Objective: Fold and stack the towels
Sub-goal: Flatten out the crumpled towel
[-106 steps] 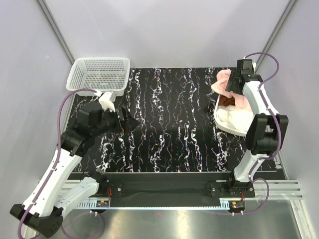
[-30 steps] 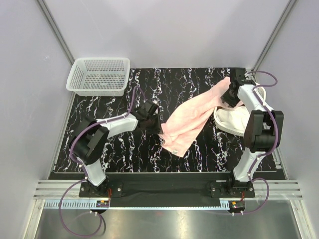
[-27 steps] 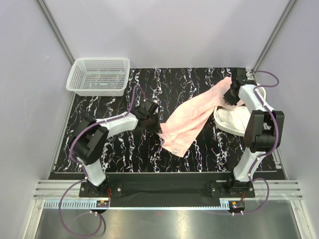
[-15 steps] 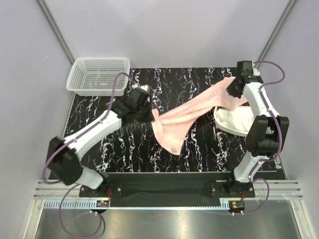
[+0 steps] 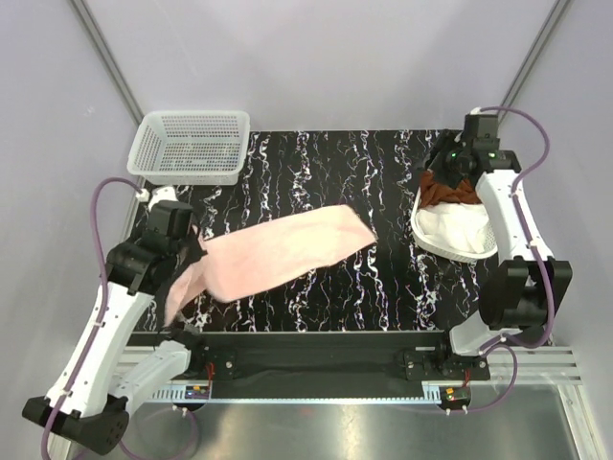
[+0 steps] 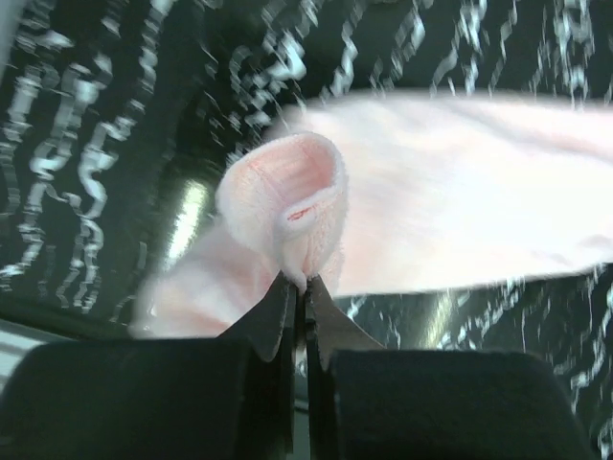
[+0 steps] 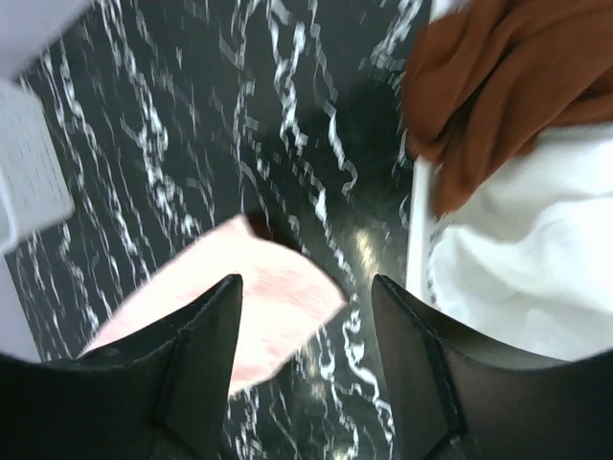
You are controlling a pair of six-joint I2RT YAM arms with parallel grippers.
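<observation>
The pale pink towel (image 5: 287,251) hangs stretched over the left half of the dark marbled table (image 5: 383,287). My left gripper (image 5: 182,276) is shut on a bunched edge of this towel (image 6: 287,192), pinched between the fingertips (image 6: 305,283). My right gripper (image 5: 452,175) hovers open above the right basket (image 5: 420,228), nothing between its fingers (image 7: 206,331). The pink towel's free end (image 7: 259,297) lies to the left of it. The rust-brown towel (image 5: 450,192) (image 7: 498,86) lies crumpled on the white towel (image 5: 458,228) (image 7: 536,259) in that basket.
A white mesh basket (image 5: 192,144) with nothing in it stands at the table's far left corner, also seen in the right wrist view (image 7: 29,163). The right basket's rim (image 7: 419,230) sits near the table's right edge. Grey walls enclose the table.
The left gripper has pulled the pink towel leftward and toward the near edge. The right gripper has let go of the towel's other end and opened, staying over the right basket.
</observation>
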